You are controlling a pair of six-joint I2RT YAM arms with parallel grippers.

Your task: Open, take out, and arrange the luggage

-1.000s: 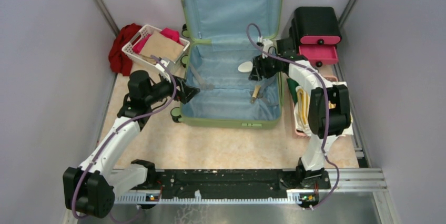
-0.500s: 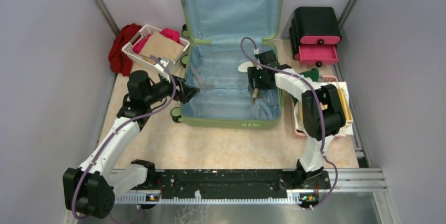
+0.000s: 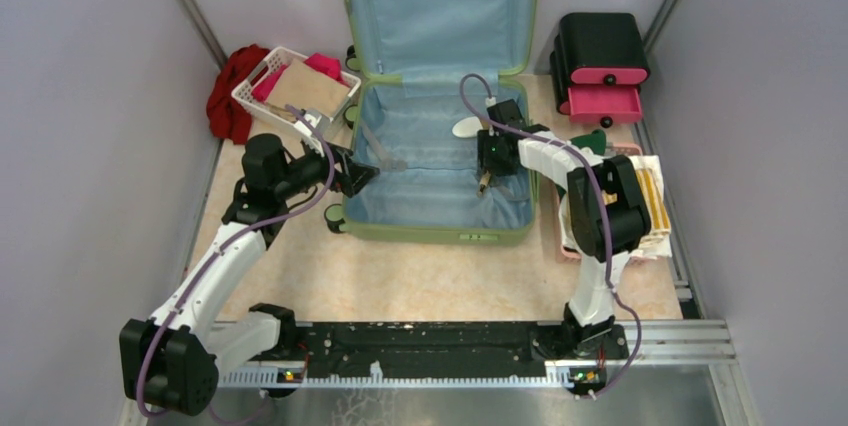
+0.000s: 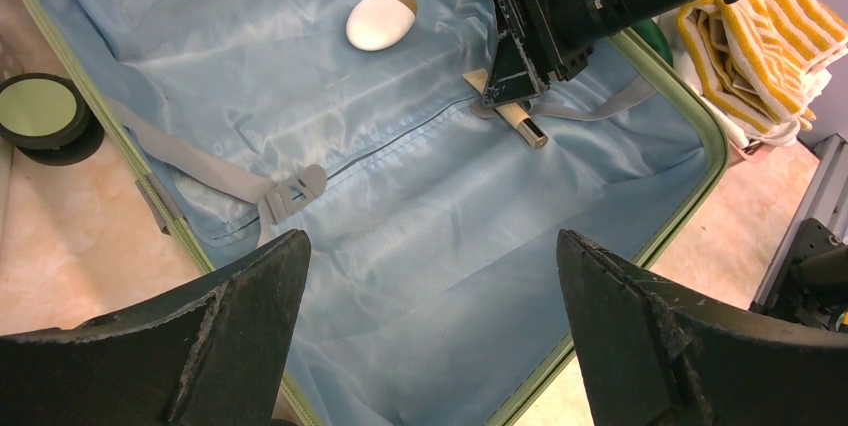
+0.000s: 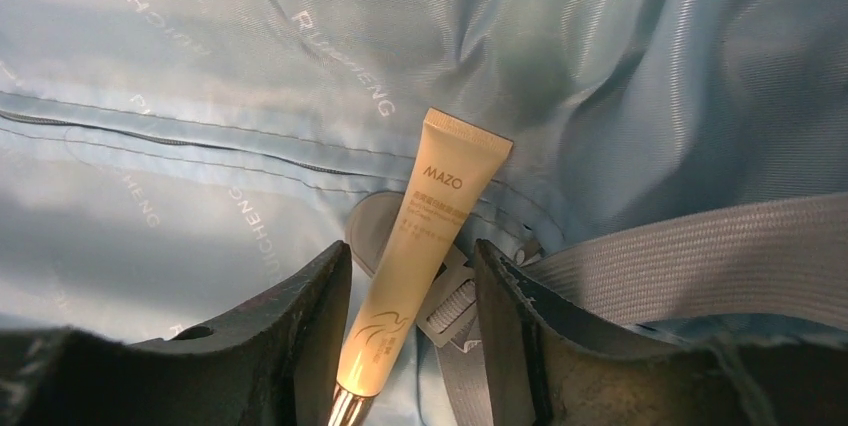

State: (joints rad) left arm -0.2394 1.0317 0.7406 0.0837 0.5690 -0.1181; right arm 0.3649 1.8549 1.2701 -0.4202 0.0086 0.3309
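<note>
Pale stone-patterned tabletop carried the open luggage at its centre, lid propped up behind. At its left rim the left gripper gaped wide, holding nothing. Farther right, inside the shell, the right gripper stood narrowly parted astride a cream tube, whose long axis ran between the fingers, seemingly unclamped. The right arm was far nearer.

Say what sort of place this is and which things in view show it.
Probably a robotics test cell staged for unpacking: plain grey walls, two robot arms on a mounting rail, and the open luggage.
</note>
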